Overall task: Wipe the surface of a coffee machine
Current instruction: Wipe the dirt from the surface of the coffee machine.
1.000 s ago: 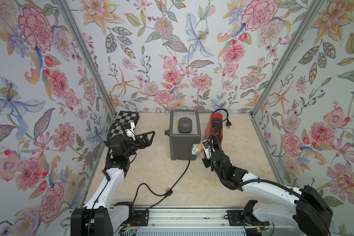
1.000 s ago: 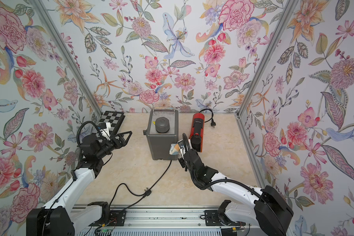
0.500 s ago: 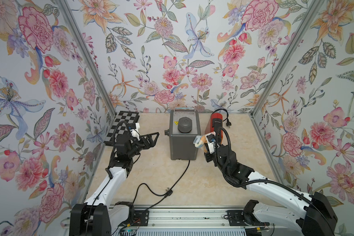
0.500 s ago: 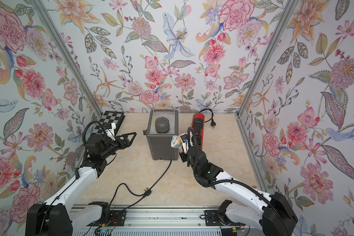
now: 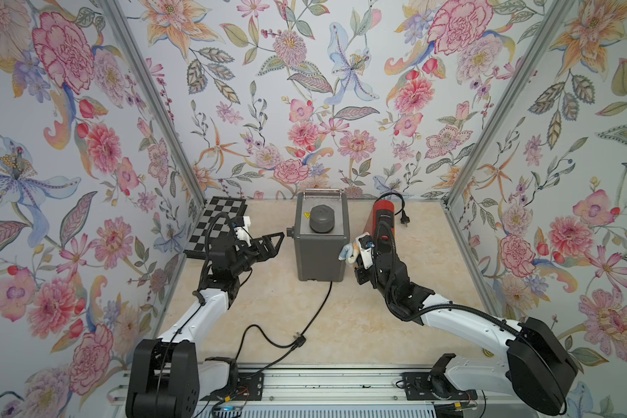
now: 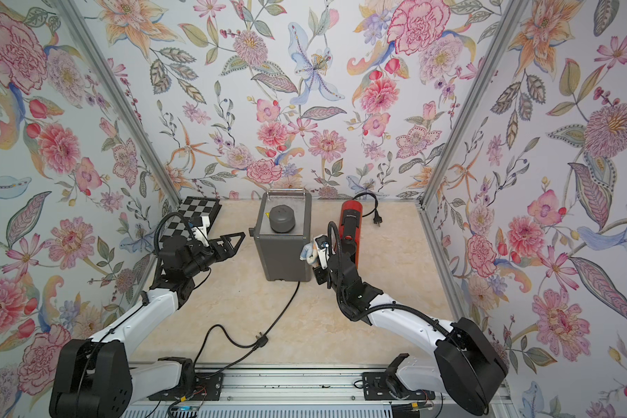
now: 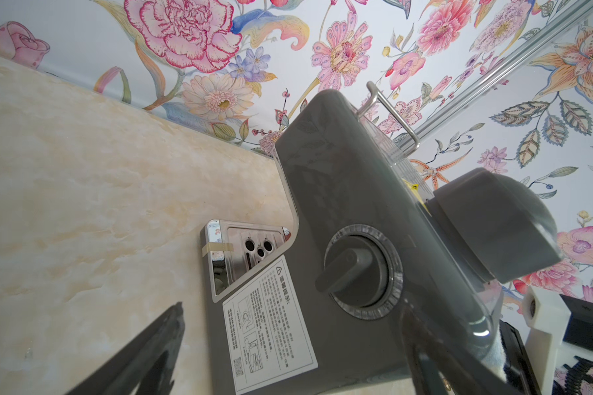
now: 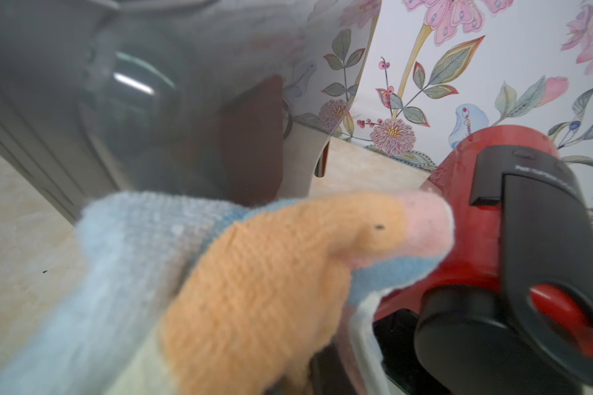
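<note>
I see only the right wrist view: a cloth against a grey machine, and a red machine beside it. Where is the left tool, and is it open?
Observer: The left tool is open. It hovers near the dial on the grey coffee machine, and both top views show a small gap between them.
Operator: Is the red machine plugged in?
Observer: No. The plug of the red coffee machine lies free on the table, beside the machine and near the back wall.
Operator: Which part of the grey machine does the cloth meet?
Observer: In both top views the cloth sits at the upper corner nearer the robot, on the side that faces the red coffee machine.
</note>
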You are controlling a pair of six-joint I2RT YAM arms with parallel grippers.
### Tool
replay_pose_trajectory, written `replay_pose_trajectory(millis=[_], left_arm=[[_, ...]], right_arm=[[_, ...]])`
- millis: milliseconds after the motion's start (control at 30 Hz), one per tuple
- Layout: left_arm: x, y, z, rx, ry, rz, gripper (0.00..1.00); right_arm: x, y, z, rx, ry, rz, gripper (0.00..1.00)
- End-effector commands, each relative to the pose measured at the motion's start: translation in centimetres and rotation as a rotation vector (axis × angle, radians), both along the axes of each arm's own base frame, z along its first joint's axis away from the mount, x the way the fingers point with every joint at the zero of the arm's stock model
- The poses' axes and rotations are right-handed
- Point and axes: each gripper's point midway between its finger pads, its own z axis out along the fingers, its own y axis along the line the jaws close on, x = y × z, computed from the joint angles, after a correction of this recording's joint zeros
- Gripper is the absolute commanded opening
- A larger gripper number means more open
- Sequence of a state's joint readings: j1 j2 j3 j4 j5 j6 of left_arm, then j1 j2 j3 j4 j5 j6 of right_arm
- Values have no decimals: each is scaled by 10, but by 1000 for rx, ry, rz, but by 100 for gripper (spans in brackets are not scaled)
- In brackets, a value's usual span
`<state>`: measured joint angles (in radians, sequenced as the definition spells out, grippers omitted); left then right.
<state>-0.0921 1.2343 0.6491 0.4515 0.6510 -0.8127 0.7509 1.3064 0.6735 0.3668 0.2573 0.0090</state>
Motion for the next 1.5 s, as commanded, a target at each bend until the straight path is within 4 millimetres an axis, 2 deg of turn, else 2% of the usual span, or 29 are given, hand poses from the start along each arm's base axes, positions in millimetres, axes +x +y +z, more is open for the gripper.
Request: replay_pose_trajectory(millis=[0, 233, 600, 767, 867, 933, 1067, 1200, 1367, 1467], left_arm=[[7, -5, 26, -16, -71, -18, 99], [14, 2, 33, 29, -75, 17, 99], [10, 35, 49, 63, -91, 88, 99], [6, 46, 56, 72, -100, 108, 99], [3, 54, 64, 77, -110, 123, 99], [1, 61, 70, 81, -120, 139, 99], [-4, 74, 80, 79, -137, 163, 99], [-6, 78, 83, 85, -147, 168, 99], [-8, 81, 86, 85, -157, 175, 99], [-8, 84, 89, 80, -161, 183, 99]], right_arm=[[-6, 35, 4, 107, 17, 125, 0], [1, 73, -10, 140, 45, 177, 0], [19, 127, -24, 183, 62, 240, 0], [13, 144, -29, 167, 68, 276, 0], [-6, 145, -31, 105, 59, 294, 0], [-27, 146, -32, 62, 67, 329, 0], [-81, 139, -43, -57, 93, 388, 0], [-136, 130, -53, -119, 158, 475, 0], [-205, 149, -65, -195, 240, 707, 0], [-228, 161, -74, -187, 304, 816, 0]])
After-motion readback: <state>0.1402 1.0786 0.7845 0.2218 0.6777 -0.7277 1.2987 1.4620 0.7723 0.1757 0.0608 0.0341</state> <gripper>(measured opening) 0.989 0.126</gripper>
